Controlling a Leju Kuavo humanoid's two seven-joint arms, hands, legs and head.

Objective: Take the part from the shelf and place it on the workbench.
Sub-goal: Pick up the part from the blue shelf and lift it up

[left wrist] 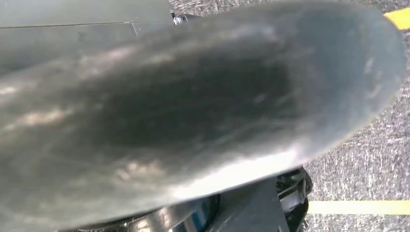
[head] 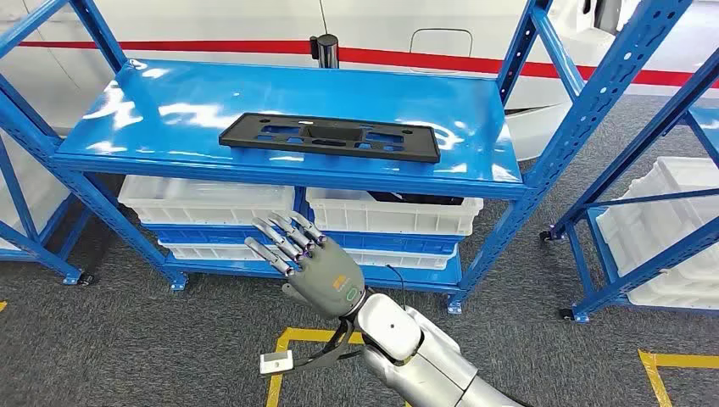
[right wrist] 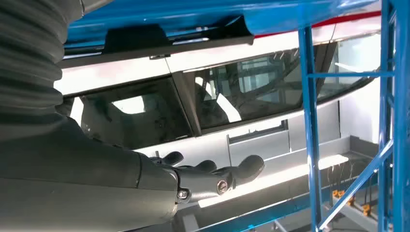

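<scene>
The part [head: 331, 137] is a long flat black plastic plate with cut-outs. It lies flat on the top board of the blue shelf [head: 153, 110], near the front edge. My right hand [head: 309, 263] is raised in front of the shelf, higher than the top board and the part, with its fingers spread and nothing in them. In the right wrist view the same hand [right wrist: 212, 176] reaches out with straight fingers, and a dark edge of the part [right wrist: 140, 38] shows against the blue board. A blurred grey shape of my left hand [left wrist: 193, 111] sits close to the left wrist camera, over grey floor.
White bins [head: 212, 203] [head: 390, 212] stand on the lower boards of the shelf. A second blue rack [head: 644, 195] with white bins stands at the right. Yellow tape [head: 288, 339] marks the grey carpet. A white vehicle body [head: 381, 34] is behind the shelf.
</scene>
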